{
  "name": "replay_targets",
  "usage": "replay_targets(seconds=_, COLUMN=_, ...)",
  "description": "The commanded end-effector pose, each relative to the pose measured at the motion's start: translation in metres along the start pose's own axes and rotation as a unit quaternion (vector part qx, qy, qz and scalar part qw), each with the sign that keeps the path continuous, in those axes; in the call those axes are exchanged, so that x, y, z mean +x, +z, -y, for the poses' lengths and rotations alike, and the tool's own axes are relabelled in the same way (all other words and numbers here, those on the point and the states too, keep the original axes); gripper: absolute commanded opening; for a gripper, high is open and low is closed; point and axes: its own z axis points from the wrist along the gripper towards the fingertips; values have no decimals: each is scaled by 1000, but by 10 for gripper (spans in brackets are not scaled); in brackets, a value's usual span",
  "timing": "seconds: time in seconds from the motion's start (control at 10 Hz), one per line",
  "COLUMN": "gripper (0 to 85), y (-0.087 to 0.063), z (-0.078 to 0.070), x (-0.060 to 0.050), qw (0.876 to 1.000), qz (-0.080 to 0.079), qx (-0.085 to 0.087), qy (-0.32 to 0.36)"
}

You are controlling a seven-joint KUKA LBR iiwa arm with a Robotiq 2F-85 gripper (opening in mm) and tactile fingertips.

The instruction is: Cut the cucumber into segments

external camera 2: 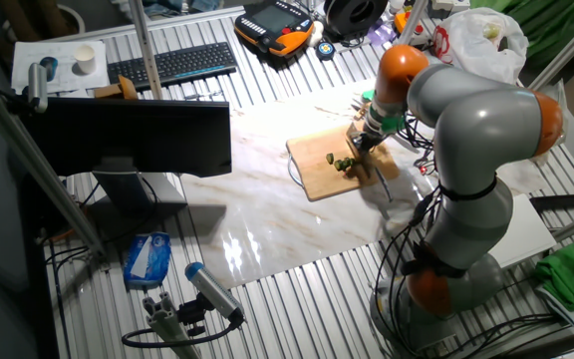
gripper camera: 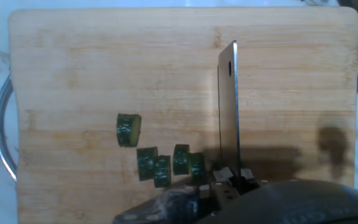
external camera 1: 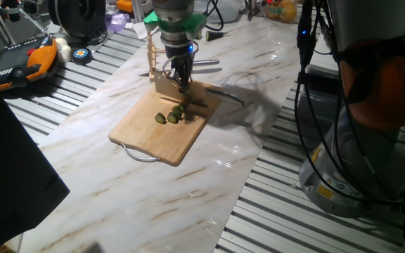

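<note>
The gripper (external camera 1: 182,79) is hanging low over the wooden board (gripper camera: 79,74), carrying a knife (gripper camera: 229,112) whose blade is standing edge-down along the board. The jaws are sitting closed on the knife's blade, judging by the hand view, where the blade is running straight out from between them.

About 5 dark green segments (gripper camera: 161,164) are lying on the near half of the board: 1 chunk apart on the left, 4 clustered just left of the blade. No uncut length of cucumber is showing on the board, so the cutting is looking almost or fully finished.

If another slice is wanted, the blade needs shifting left over the nearest piece before pressing down; otherwise lifting clear is what remains.

No readable writing or brand is showing in any view.
</note>
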Motion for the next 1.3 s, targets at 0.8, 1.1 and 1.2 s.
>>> replay_targets(seconds=0.8, gripper=7, y=-33, z=-9, x=-20, qw=1000, qz=5, qx=5, qy=4)
replay_targets(seconds=1.1, gripper=7, y=-36, z=-9, x=-23, qw=1000, qz=2, qx=8, qy=0)
replay_targets(seconds=1.2, gripper=7, y=-40, z=-7, x=-24, qw=1000, qz=1, qx=10, qy=-7)
